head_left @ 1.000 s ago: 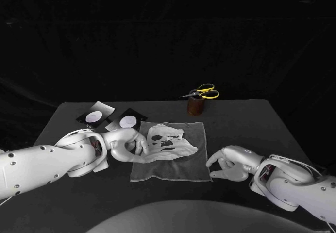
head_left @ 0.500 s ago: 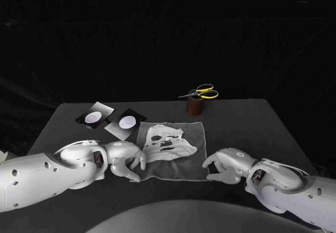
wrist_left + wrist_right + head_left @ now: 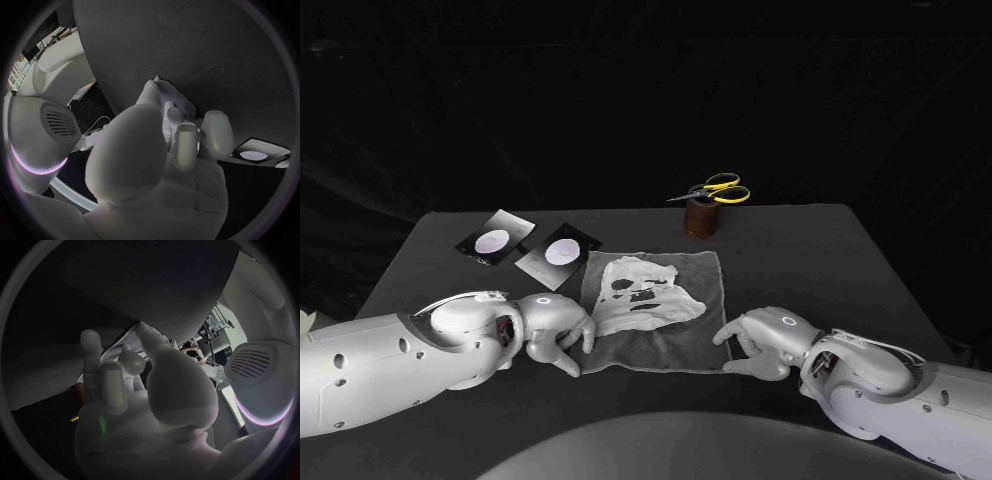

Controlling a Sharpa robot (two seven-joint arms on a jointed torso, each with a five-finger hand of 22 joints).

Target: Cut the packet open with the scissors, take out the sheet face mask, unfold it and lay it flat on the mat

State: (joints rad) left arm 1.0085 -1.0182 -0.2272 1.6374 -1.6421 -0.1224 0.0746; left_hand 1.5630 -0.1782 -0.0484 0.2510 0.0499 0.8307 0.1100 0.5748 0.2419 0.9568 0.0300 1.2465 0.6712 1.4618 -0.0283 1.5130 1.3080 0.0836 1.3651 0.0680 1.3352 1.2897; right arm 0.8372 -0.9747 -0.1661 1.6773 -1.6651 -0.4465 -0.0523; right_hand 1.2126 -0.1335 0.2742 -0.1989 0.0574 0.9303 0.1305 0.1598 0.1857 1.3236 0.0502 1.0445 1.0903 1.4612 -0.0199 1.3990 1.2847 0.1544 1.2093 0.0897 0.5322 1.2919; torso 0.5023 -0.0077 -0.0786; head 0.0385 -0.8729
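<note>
Item: sheet mask, rumpled on the mat, long axis running away from the robot, beyond both hands. Left hand at the near-left corner, nearer the mask. Right hand at the near-right corner. Fingers are curled at the mat's edge; whether they grip it I cannot tell.

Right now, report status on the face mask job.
Left hand and right hand at mat's near corners, grip unclear. Sheet mask out, mostly spread on mat. Scissors parked in holder, nothing in the way.
</note>
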